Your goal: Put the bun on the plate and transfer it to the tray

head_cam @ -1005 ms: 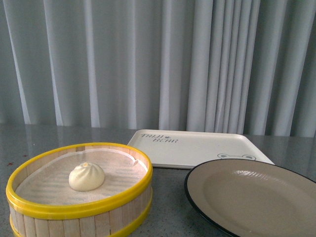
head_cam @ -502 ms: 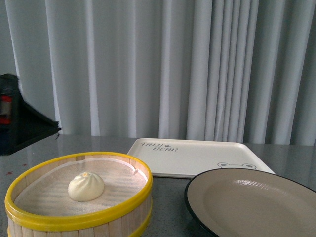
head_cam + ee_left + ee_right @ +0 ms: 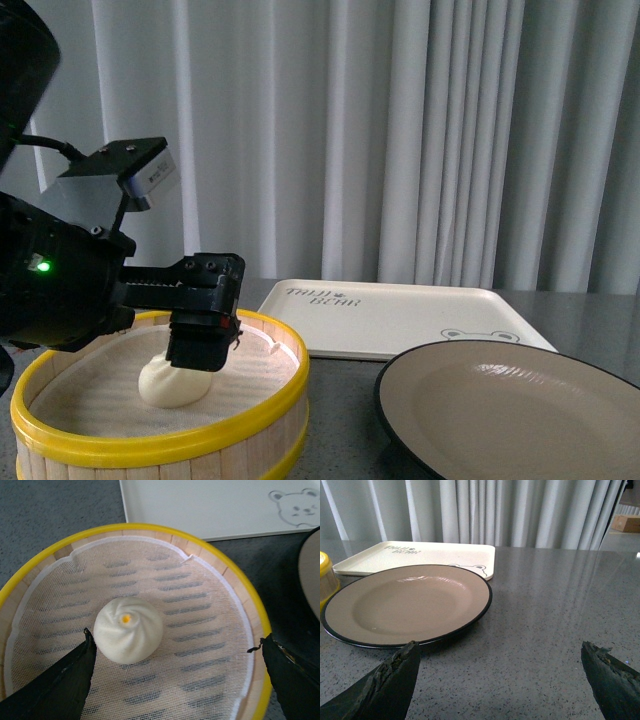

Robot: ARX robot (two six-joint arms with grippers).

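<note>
Movement first: from the front, the left hand [image 3: 201, 357] has swung in over the steamer basket [image 3: 150, 430] and now hangs right above the bun [image 3: 170, 386], which sits on the mesh inside the basket. Half a second ago only a dark edge of the arm showed out beyond the basket's far side, and a second ago no arm showed at all. The bun has not shifted. The plate [image 3: 510, 400] lies empty on the worktop [image 3: 340, 405] just beside the basket, with the tray [image 3: 400, 305] behind both, and both are where they were. To my eye the reach is finished and the pick-up is about to start; nothing has been lifted yet.

Looking down from the left wrist, the fingers stand wide apart with the bun between them. It is off centre, with one fingertip [image 3: 85, 647] just beside it and the other out by the basket's rim. I'd expect a small sideways correction before the hand closes.

From the right wrist, the right hand [image 3: 497, 652] is spread apart and empty, low over the worktop on the plate's side away from the basket.
</note>
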